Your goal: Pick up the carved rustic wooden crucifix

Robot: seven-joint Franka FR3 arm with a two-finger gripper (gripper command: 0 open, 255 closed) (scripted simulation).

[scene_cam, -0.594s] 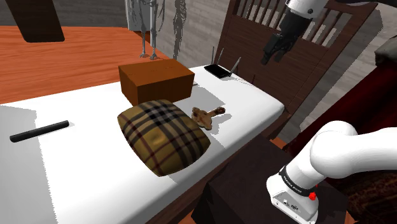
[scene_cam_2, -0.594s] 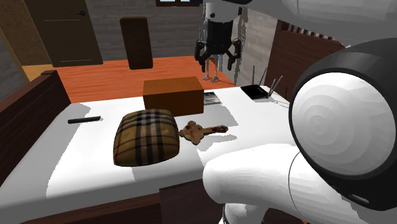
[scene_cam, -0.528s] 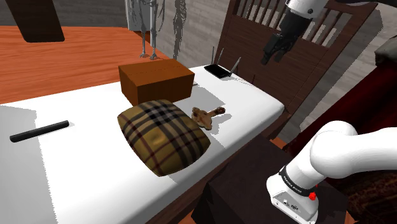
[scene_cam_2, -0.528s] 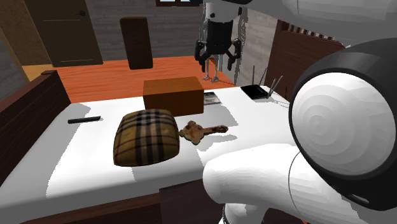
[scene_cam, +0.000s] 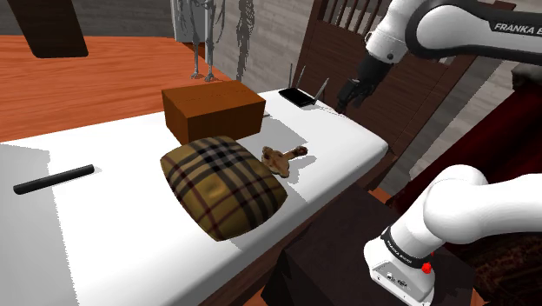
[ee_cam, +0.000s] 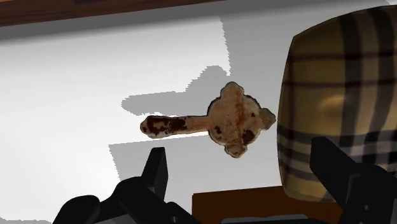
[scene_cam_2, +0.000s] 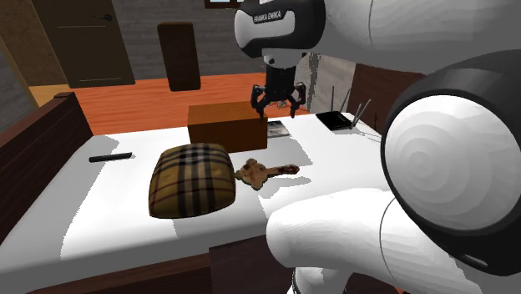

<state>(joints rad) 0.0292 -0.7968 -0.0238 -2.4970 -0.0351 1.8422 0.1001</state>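
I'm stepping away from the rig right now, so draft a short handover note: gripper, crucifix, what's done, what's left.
Gripper: open, holding nothing, in the air above the bed.
Crucifix: brown, lying flat on the white bed, close beside the plaid pillow, near the brown box.
Done: the wrist view looks down at the crucifix; no contact yet.
Left: descend, shut the fingers on it, probably across the shaft, then lift.

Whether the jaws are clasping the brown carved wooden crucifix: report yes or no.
No: the brown carved wooden crucifix lies flat on the white bed surface, and the jaws stand open, clear of it.
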